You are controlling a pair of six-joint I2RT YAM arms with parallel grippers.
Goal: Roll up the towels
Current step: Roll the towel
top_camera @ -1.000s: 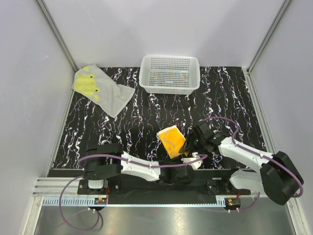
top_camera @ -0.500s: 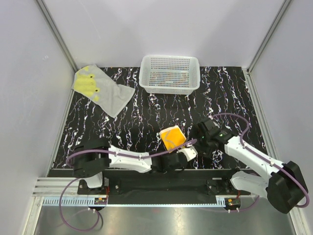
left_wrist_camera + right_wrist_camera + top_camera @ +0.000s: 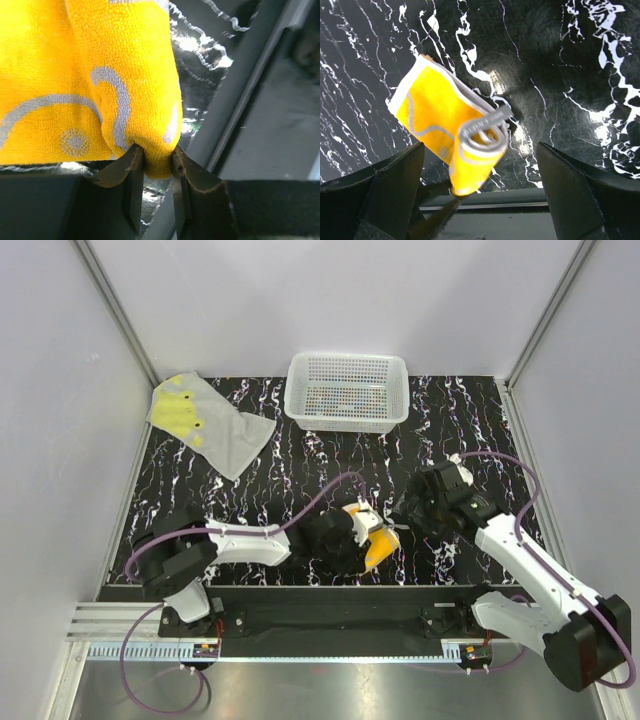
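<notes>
The orange towel [image 3: 372, 540] [image 3: 100, 75] [image 3: 445, 125] is by the near edge of the table [image 3: 300, 480], about the middle, folded but not rolled, with its near end lifted. The left arm [image 3: 250, 542] has its jaws shut tight on the towel's bottom fold. The right arm [image 3: 520, 550] is just beside it, with its jaws wide open and holding nothing. The grey towel [image 3: 205, 425] lies spread out in the far left corner. A white basket [image 3: 347, 420] sits at the far edge.
</notes>
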